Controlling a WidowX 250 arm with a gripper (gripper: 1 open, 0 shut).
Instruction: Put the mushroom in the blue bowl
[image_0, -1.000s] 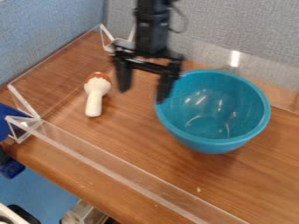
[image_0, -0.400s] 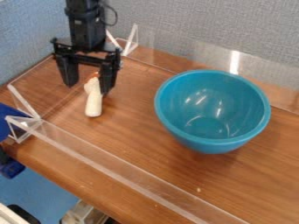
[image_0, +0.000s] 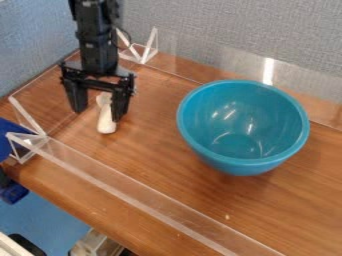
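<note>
1. Left of the bowl, well apart from it, the mushroom lies on the wooden table.
2. Directly above it, the gripper points down, jaws spread wide, straddling the cream stem.
3. Glossy teal bowl, round, deep, empty.

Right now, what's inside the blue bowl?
Nothing: the blue bowl shows only its bare glossy inside. The mushroom lies on the table, apart from the bowl, under the open gripper, which covers its cap.
</note>
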